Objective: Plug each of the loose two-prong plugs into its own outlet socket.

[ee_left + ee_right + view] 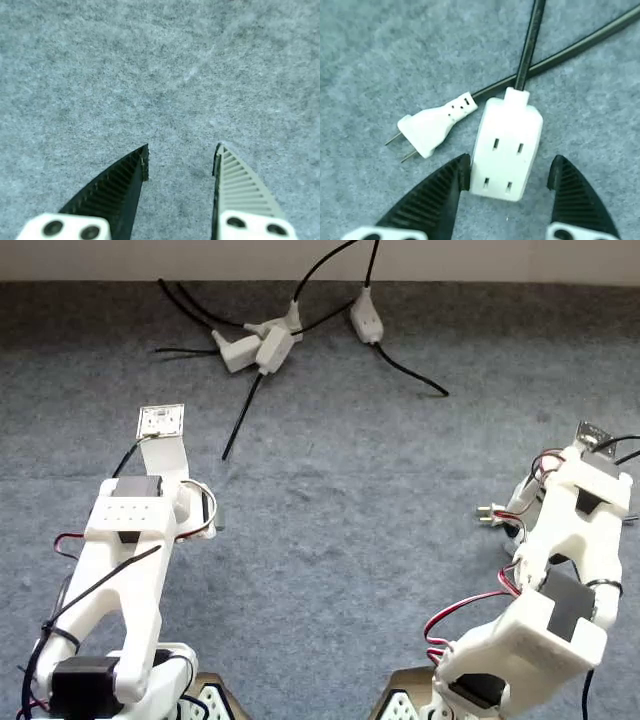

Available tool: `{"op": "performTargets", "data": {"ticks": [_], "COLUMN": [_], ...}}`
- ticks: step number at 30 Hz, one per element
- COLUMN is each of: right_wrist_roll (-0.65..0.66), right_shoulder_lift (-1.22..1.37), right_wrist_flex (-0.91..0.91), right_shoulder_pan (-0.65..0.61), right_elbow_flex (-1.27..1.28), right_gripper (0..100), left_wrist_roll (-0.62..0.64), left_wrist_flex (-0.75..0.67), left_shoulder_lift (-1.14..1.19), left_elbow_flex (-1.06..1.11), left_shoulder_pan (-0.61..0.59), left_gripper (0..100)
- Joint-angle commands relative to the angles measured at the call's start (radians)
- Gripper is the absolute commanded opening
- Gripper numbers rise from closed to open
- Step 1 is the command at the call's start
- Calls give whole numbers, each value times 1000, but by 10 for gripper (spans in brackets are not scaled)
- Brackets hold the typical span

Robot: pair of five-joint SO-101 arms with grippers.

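- Progress: near the right edge of the surface, one plug lies loose just beside an outlet block. Prongs bare, in no socket, so not plugged in.
- Far edge, left of middle: cluster of white plugs/sockets w/ black cords. Another white piece sits near it, on the right. Can't tell if any are seated.
- My read: at least one pair left to do, prob. early in the job.
- Right gripper: released, jaws wide, straddling the near end of the outlet block. One finger is just beside it, maybe touching. Nothing held. Arm low, by the right edge.
- Left gripper: also spread, empty, aimed down at bare surface on the left side, well apart from all plugs.
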Motion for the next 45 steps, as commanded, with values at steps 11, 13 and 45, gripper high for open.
{"op": "performTargets", "data": {"ticks": [11,13,45], "right_wrist_roll": [-5,-5,-555], "right_shoulder_lift": [-31,-31,-21], "right_wrist_flex": [-197,-194,-450], "right_shoulder_pan": [12,4,-1046], "right_elbow_flex": [102,79,-165], "right_gripper": [33,28,22], "left_wrist_roll": [3,3,8], "left_wrist_flex": [-11,-11,-17], "left_shoulder_lift": [-39,-39,-33], "left_elbow_flex": [-2,-2,-2], "left_shoulder_pan": [-8,-8,-31], "left_gripper": [221,221,221]}}
